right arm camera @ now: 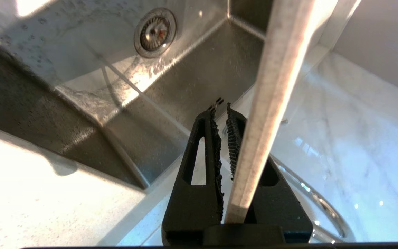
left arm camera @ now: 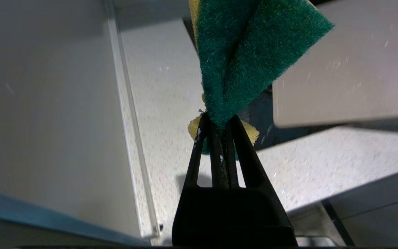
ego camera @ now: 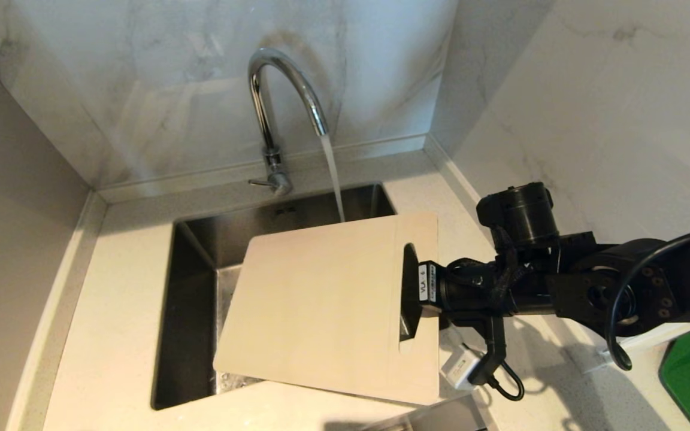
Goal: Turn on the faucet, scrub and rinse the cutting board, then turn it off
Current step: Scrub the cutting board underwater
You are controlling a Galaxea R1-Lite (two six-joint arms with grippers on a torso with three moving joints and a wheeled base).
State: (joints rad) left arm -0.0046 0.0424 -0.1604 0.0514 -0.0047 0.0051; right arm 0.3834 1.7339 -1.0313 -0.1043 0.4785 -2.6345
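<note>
Faucet: the faucet [ego camera: 279,108] is seen running, its stream falling behind the far edge of the board into the sink [ego camera: 192,287].

Cutting board: the cutting board [ego camera: 327,305] is held tilted above the sink, clear of the basin floor, its handle-slot end toward the right arm.

Right gripper: the right gripper [right arm camera: 225,114] is clamped on the board's slot end; in the wrist view the board's edge [right arm camera: 271,100] is seen pinched at one side of the fingers rather than centred (a shallow bite, as judged here).

Left gripper: the left gripper [left arm camera: 219,126] is closed tight on a green-and-yellow sponge [left arm camera: 247,48], just beside the board's near corner [left arm camera: 351,69] and over the countertop [left arm camera: 171,90]; it is out of the head view.

Risk, slip: with wet plastic and an off-centre grip, the board could be levered out of the fingers once scrubbing pressure is applied at its far end.

Risk, splash: water could be deflected off the board onto the countertop if the board is pushed flat under the stream.

Risk, sponge: only a corner is pinched, so the sponge could be folded or dragged loose.
</note>
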